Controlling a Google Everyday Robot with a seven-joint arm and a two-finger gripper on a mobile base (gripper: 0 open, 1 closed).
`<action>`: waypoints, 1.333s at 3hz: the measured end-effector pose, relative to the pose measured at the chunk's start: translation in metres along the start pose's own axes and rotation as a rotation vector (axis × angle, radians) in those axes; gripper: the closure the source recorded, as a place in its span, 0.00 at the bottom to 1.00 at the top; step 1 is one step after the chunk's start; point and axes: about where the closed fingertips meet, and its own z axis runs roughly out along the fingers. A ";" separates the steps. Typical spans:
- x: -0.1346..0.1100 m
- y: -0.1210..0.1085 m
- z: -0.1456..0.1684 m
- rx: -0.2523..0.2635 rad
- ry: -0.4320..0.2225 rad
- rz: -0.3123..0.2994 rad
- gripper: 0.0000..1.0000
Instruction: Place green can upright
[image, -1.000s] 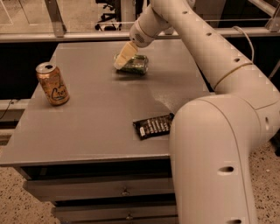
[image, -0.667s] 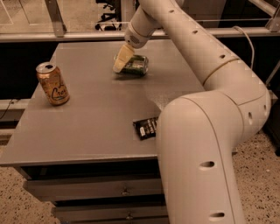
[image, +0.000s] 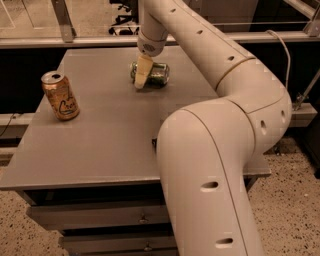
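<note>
You are looking at a grey table (image: 100, 145) with a flat, matte top and metal drawer fronts (image: 100, 215) under its near edge (each one carrying a small knob). A speckled floor (image: 20, 235) is showing below the table. A pale horizontal rail (image: 50, 42) is running behind the table's far edge.

On the far half of the table, near the middle, the green can (image: 156, 74) is lying on its side with its long axis running left to right. Its label is showing mottled green and white, and its surface is glinting like thin metal.

The gripper (image: 143, 74), cream-coloured and blunt, is pointing down in front of the can's left end. You cannot tell whether it is clamping the can.

The arm (image: 215, 165), smooth, off-white and rounded, is filling the table's right side. On the table's left side an orange-gold can (image: 60, 96) is standing upright, silver top up.
</note>
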 end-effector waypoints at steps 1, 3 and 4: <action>0.005 0.003 0.001 -0.008 0.055 -0.040 0.00; 0.015 0.009 -0.002 -0.036 0.119 -0.067 0.43; 0.011 0.008 -0.011 -0.038 0.099 -0.064 0.64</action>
